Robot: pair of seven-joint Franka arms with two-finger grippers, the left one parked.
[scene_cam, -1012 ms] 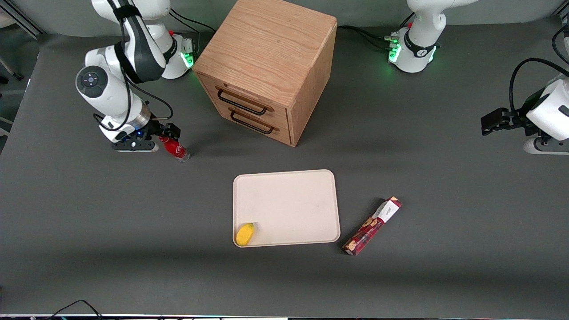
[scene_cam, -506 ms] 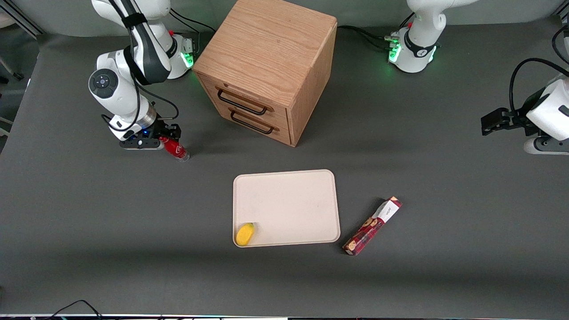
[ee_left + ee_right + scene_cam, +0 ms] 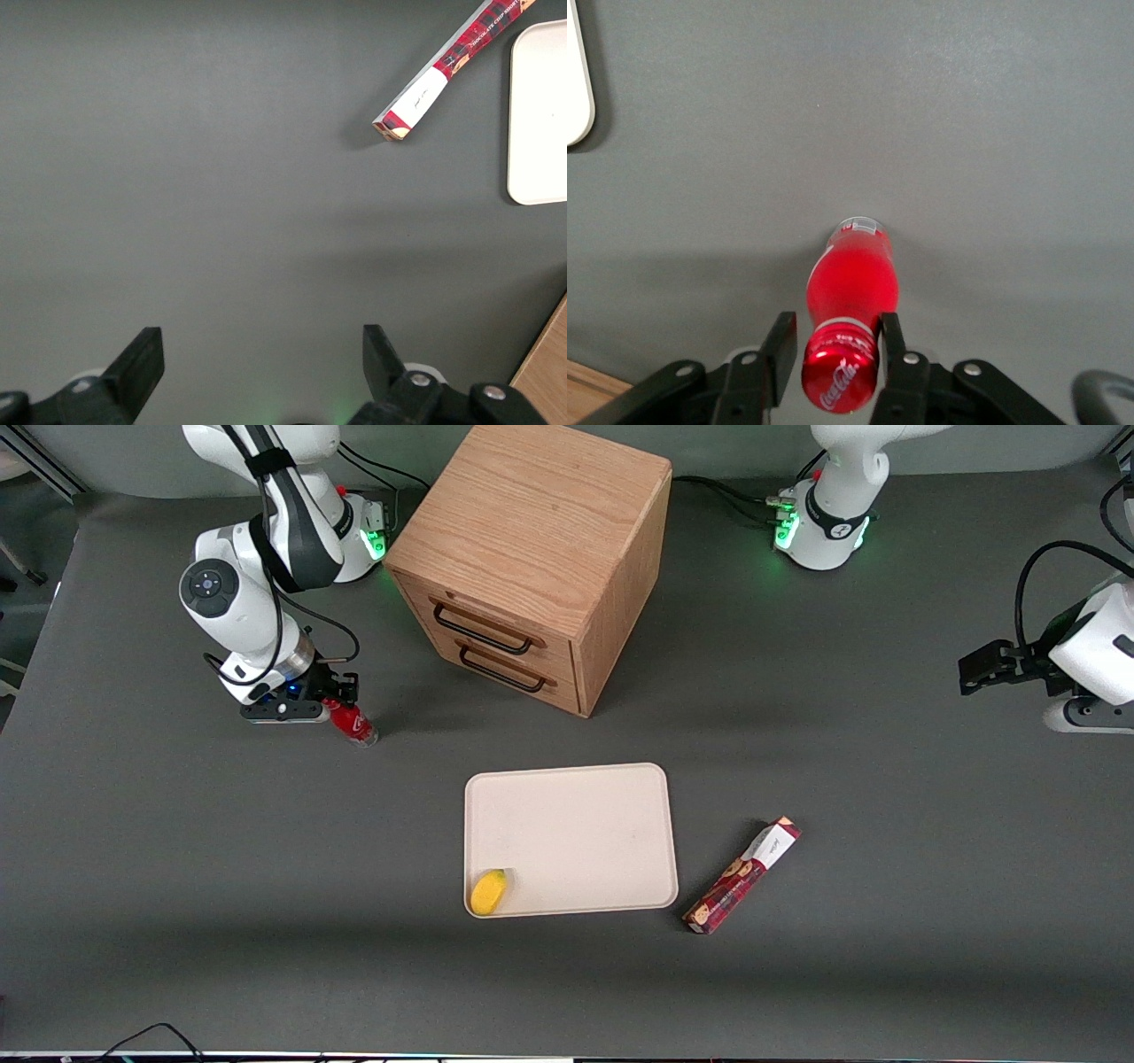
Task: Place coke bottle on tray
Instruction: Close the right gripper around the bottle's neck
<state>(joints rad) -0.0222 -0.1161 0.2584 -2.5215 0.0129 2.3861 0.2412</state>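
The gripper sits low over the table toward the working arm's end, its two fingers closing on the neck of the bottle, one on each side just under the red cap. Compared with a second ago the arm has drawn in closer to the bottle and the wrist has dropped; in the last half second it has barely shifted. The bottle stands upright on the table as before, clear base down, well apart from the tray. Farther from the front camera stands the cabinet, drawers shut. The tray lies nearer the camera, holding a yellow piece in one corner. Just beside the tray lies the cookie box, unmoved.
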